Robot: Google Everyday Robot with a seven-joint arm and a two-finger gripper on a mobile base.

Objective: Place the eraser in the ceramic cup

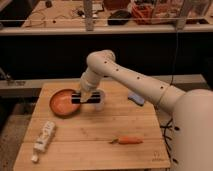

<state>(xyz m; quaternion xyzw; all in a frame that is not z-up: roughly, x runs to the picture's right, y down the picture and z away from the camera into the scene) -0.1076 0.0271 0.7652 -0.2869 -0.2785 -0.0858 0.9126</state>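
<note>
The gripper (86, 96) hangs just beside the ceramic cup (99, 99), on the side toward the orange-brown bowl (63, 102), and its fingers pinch the eraser (85, 97). The eraser is held high above the table. Near the cup, away from the bowl, a light-blue lump (136, 98) sits. On the wooden table (90, 145), well in front of the cup, lie a carrot (127, 140) and a white tube (44, 138).

The white arm (131, 80) bends down leftward, its claw (86, 96) pointing downward.
</note>
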